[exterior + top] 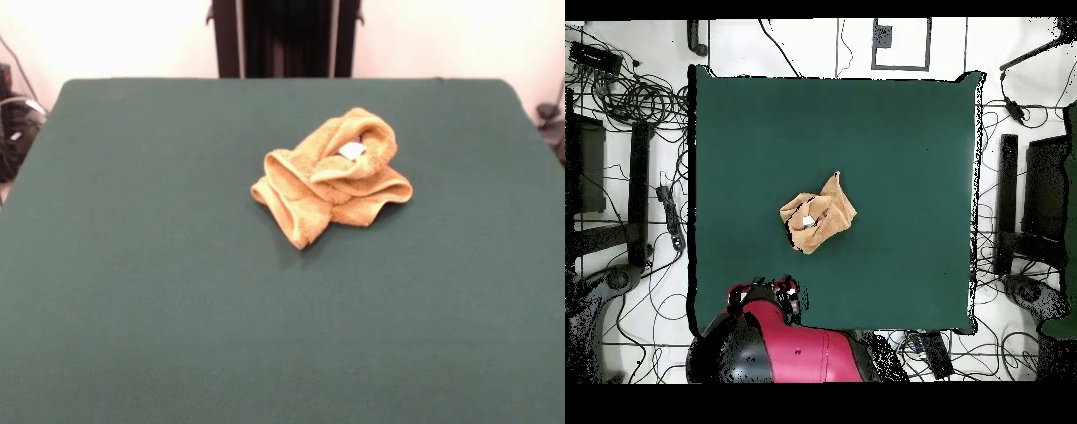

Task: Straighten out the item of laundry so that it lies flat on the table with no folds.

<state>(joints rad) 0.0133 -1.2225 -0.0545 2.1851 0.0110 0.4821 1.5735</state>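
The towel (331,177) sits crumpled in a heap, nowhere near flat. It is golden-orange terry, rolled and folded over itself into several thick loops, and from the front I see one rounded lobe humped up at the back, two curled folds spilling to the left and a flatter flap reaching right. The small white tag (352,150) lies face up on top of the bundle, tucked just under that upper lobe. From overhead the towel (818,213) reads as a compact, lumpy patch with one corner poking up toward the far side, and the tag (806,220) shows as a pale fleck on its near-left part.

It rests on the table (132,291), roughly in the middle of the dark green cloth, a little toward my side of centre in the overhead view, with wide bare green on every side of it. Nothing touches it.

My arm (780,345) is drawn back at the table's near edge (895,120), red and black, bunched up over the corner of the cloth and well apart from the towel. My claw I cannot make out in either view, so I cannot tell whether it is spread or pressed together.

Around the table the floor is strewn with black cables (635,100).
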